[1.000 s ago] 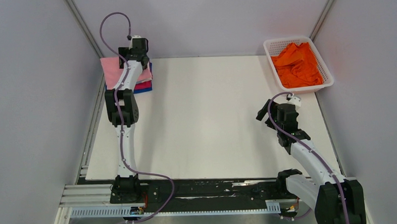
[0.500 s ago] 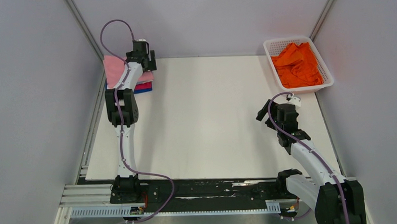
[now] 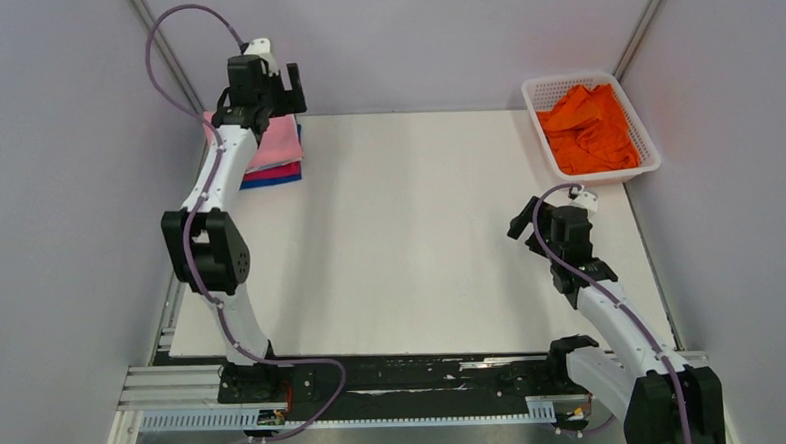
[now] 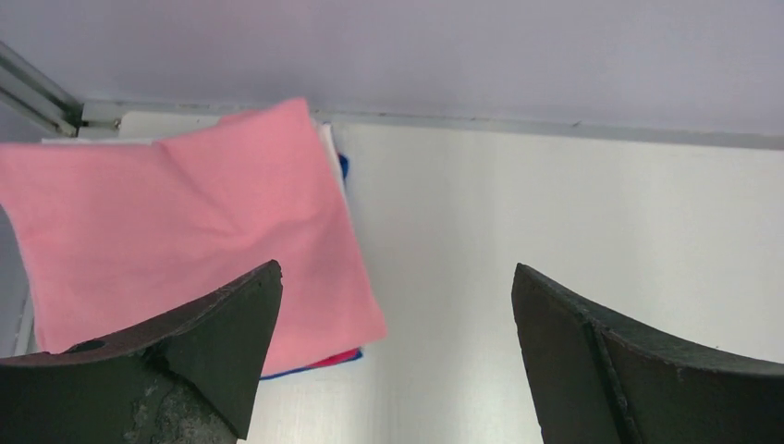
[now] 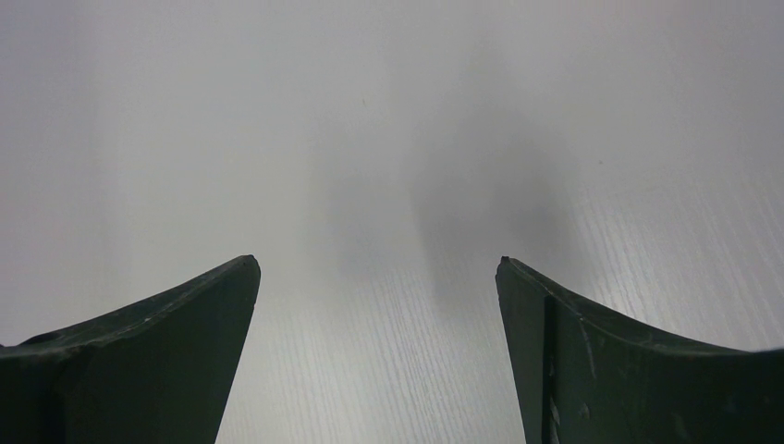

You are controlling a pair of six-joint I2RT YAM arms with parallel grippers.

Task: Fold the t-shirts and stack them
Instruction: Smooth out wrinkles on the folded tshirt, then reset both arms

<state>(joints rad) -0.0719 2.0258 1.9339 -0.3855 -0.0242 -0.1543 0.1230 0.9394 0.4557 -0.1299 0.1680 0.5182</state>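
So: the folded tees sit as a stack in the far-left corner of the tabletop (image 3: 419, 231), close to the back wall. Pink tee (image 3: 277, 142) is on top, folded flat into a rough rectangle w/ a few soft creases. Magenta tee (image 3: 279, 171) peeks out under its near edge, and the blue tee (image 3: 267, 181) is a thin strip below that, i.e. lowest layer that shows. Left wrist view also has a sliver of white cloth along the pink tee's right edge; can't tell what it belongs to.

Orange tee (image 3: 590, 128) is not folded. It lies crumpled in the white lattice basket (image 3: 571, 77) at the far-right corner, filling most of it, well apart from the stack.

Left fingers (image 4: 222, 342) hang above the stack's right side w/ nothing between them. They are spread wide, both tips clear of the cloth, and pink tee plus bare tabletop show through the gap. The left arm is stretched out toward that far-left corner.

Right fingers (image 5: 157, 361) are also spread wide and hold nothing; only bare white tabletop shows between them, w/ a faint shadow on it. The right arm sits over the tabletop's right side, on the near side of the basket and not touching it.
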